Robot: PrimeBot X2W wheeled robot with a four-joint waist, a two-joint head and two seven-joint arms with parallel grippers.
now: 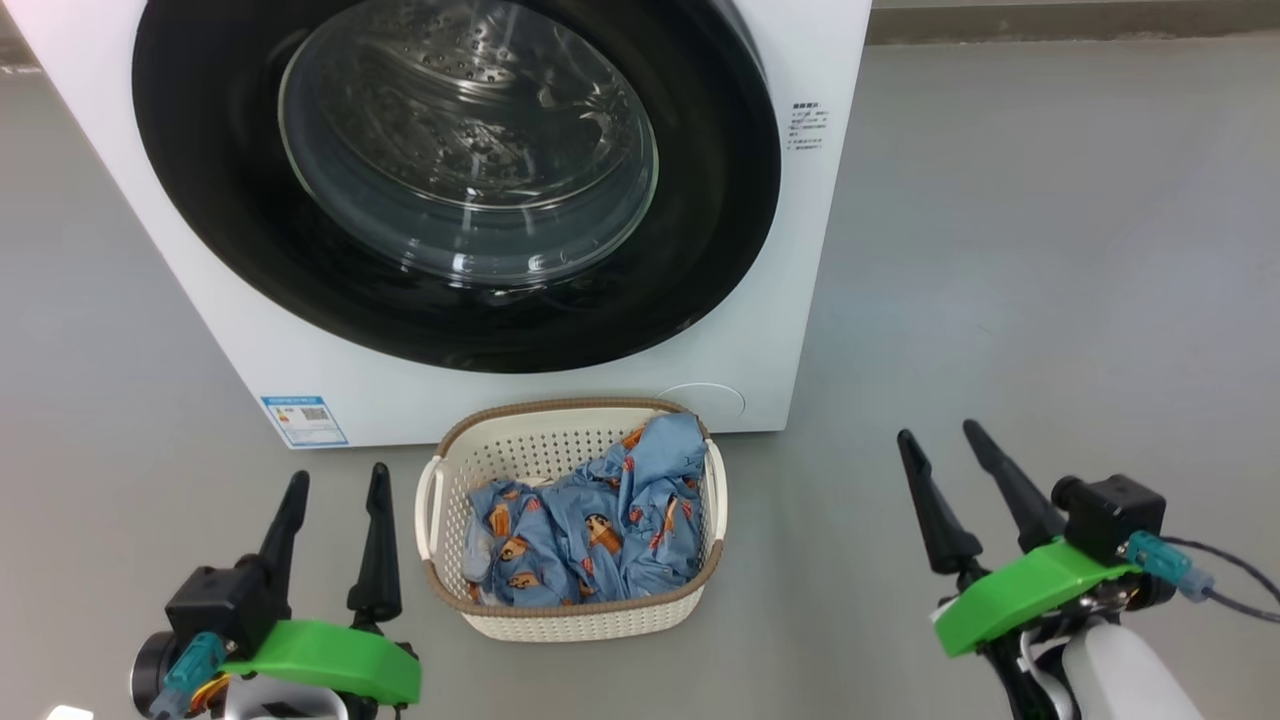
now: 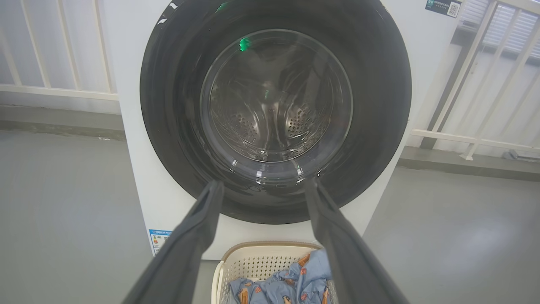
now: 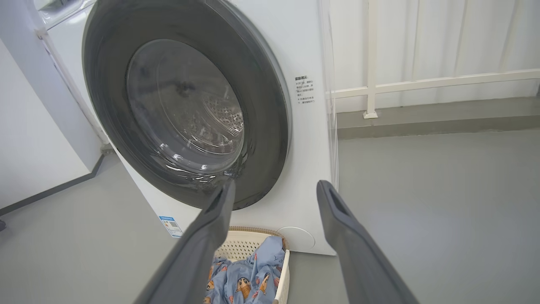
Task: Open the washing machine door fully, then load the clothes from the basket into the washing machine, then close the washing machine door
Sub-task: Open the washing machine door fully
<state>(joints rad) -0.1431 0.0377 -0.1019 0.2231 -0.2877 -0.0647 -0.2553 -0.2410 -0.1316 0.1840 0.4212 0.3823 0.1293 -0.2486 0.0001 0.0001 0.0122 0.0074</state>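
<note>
Well, the washing machine [image 1: 800, 300] stands on the grey floor [image 1: 1050, 250] with a white railing [image 2: 55, 90] behind, its washing machine door [image 1: 220, 200] shut flat against the front. Just before it sits the basket [image 1: 570, 408], the clothes [image 1: 600, 520] heaped inside, open floor on both sides. The left fingers [image 1: 378, 540] and right fingers [image 1: 932, 510] hang spread and empty, flanking the basket, touching nothing.

Smooth grey floor [image 1: 1050, 250], matte, with soft glare. Behind, white railing [image 3: 422, 83] of thin upright bars, one post standing on a low grey kerb [image 3: 422, 120]. To one side, plain white wall [image 3: 29, 139] edged by dark skirting [image 3: 50, 190]. Slatted blind [image 2: 510, 29] high beyond the bars in the left wrist view.
</note>
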